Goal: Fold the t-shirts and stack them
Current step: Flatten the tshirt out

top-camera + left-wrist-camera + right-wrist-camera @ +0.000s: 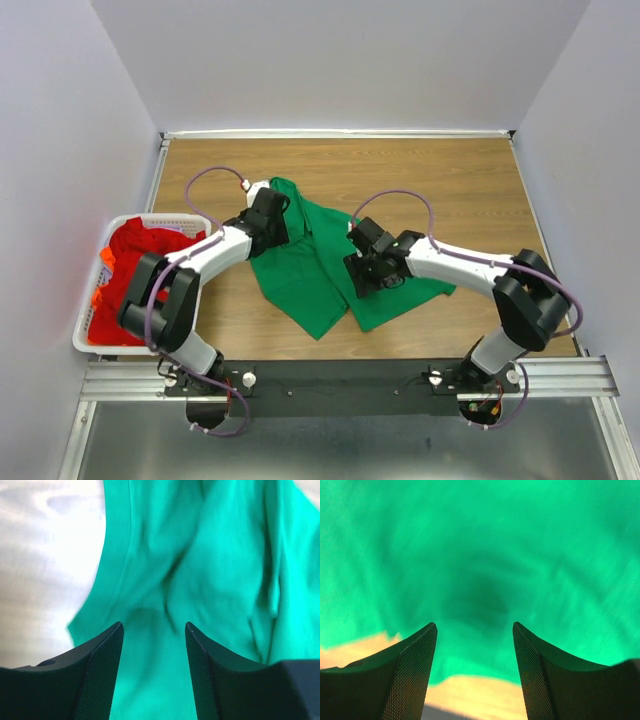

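A bright green t-shirt (pixel 320 270) lies crumpled in the middle of the wooden table. My left gripper (pixel 283 225) is open above the shirt's upper left part; its wrist view shows green cloth (pixel 200 570) between and beyond the open jaws (pixel 153 630). My right gripper (pixel 358 268) is open over the shirt's right half; its view shows green cloth (pixel 480 555) and the cloth's edge over the table between the jaws (pixel 474 630). Red and orange t-shirts (pixel 140 262) lie heaped in the basket at the left.
A white slatted plastic basket (pixel 92 300) stands at the table's left edge beside the left arm. Bare wooden table (pixel 470 190) lies behind and to the right of the green shirt. White walls enclose the table.
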